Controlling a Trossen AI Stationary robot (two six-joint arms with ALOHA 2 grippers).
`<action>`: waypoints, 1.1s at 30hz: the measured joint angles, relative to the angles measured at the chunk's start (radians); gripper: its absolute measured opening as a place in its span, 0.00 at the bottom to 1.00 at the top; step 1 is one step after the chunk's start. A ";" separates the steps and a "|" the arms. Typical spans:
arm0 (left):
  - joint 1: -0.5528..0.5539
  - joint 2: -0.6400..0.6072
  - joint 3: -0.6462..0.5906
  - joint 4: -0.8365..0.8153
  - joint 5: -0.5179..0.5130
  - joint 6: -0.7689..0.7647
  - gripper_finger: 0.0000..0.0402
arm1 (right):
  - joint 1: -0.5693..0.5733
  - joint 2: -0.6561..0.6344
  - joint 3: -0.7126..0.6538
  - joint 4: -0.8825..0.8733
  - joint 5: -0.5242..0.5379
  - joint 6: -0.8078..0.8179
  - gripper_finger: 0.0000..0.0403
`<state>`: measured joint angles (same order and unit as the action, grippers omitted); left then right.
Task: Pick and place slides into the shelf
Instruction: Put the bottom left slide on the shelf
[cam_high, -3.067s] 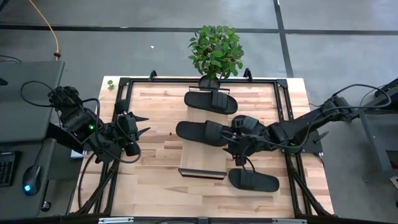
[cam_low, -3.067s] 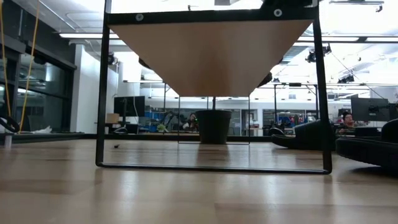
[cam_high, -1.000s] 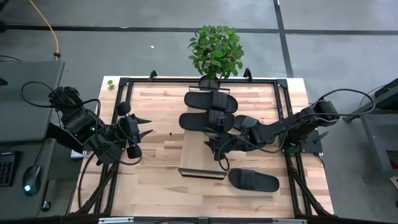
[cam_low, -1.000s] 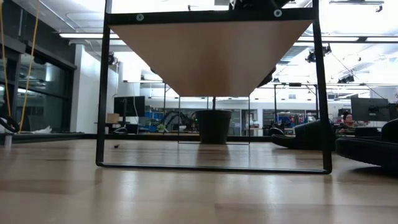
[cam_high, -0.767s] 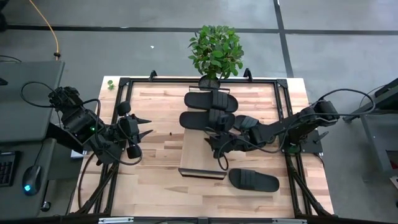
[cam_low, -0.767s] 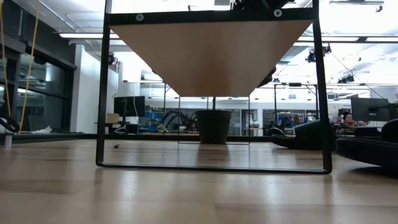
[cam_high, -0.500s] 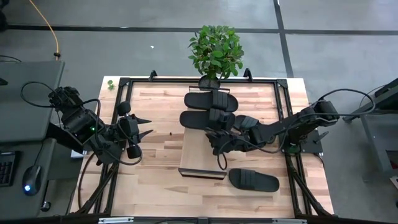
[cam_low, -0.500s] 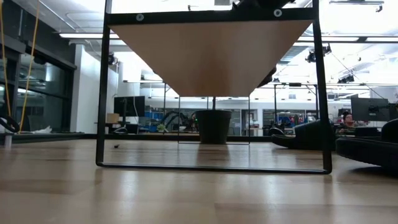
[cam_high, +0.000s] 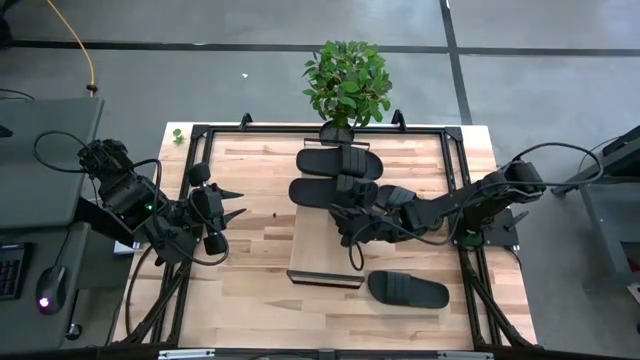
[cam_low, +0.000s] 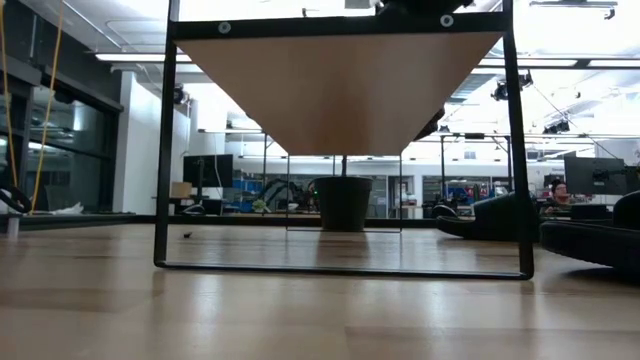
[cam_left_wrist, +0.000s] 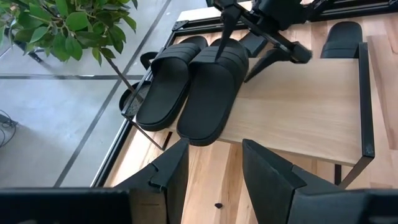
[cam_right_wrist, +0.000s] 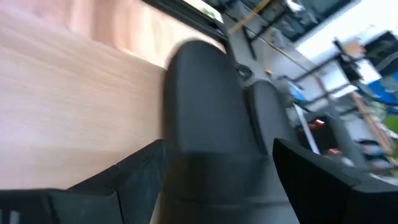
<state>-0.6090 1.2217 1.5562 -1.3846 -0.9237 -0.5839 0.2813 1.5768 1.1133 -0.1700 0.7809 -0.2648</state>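
The shelf (cam_high: 325, 255) is a pale raised board at mid-table. Two black slides lie side by side across its far end, soles down: the far slide (cam_high: 338, 162) and the nearer slide (cam_high: 325, 192). A third slide (cam_high: 408, 290) lies on the tabletop by the shelf's near right corner. My right gripper (cam_high: 347, 240) stands open over the shelf, right beside the nearer slide (cam_left_wrist: 208, 93), which fills the right wrist view (cam_right_wrist: 205, 118) ahead of the fingers. My left gripper (cam_high: 238, 201) hangs open at the table's left, away from the shelf. My right gripper comes in from the table's right, slanting down. One fingertip (cam_left_wrist: 218, 56) shows over the nearer slide's strap (cam_left_wrist: 231, 59), and the other stands over bare board. Whether that fingertip touches the strap, I cannot tell.
A potted plant (cam_high: 347, 80) stands at the table's far edge behind the shelf. A black frame (cam_high: 195, 150) borders the tabletop. In the low view the shelf's dark legs (cam_low: 165, 150) rise from the table. Bare wood lies between my left gripper and the shelf.
My right gripper has swung a little at the wrist above the shelf, its near finger moving slightly toward the table's left. It stays open. The nearer slide on the shelf has shifted up against the far slide, which lies where it was.
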 joint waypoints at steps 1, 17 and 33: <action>0.000 0.000 0.000 0.000 0.000 0.000 0.33 | 0.000 0.000 0.000 0.016 -0.028 -0.003 0.72; 0.000 0.000 0.000 0.000 0.021 -0.001 0.33 | 0.000 0.000 0.000 -0.054 0.084 -0.050 0.72; 0.000 0.000 0.000 0.006 0.023 -0.002 0.33 | 0.000 0.000 0.000 -0.103 0.205 -0.025 0.72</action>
<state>-0.6094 1.2221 1.5558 -1.3785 -0.9008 -0.5854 0.2815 1.5768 1.1133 -0.2729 0.9861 -0.2894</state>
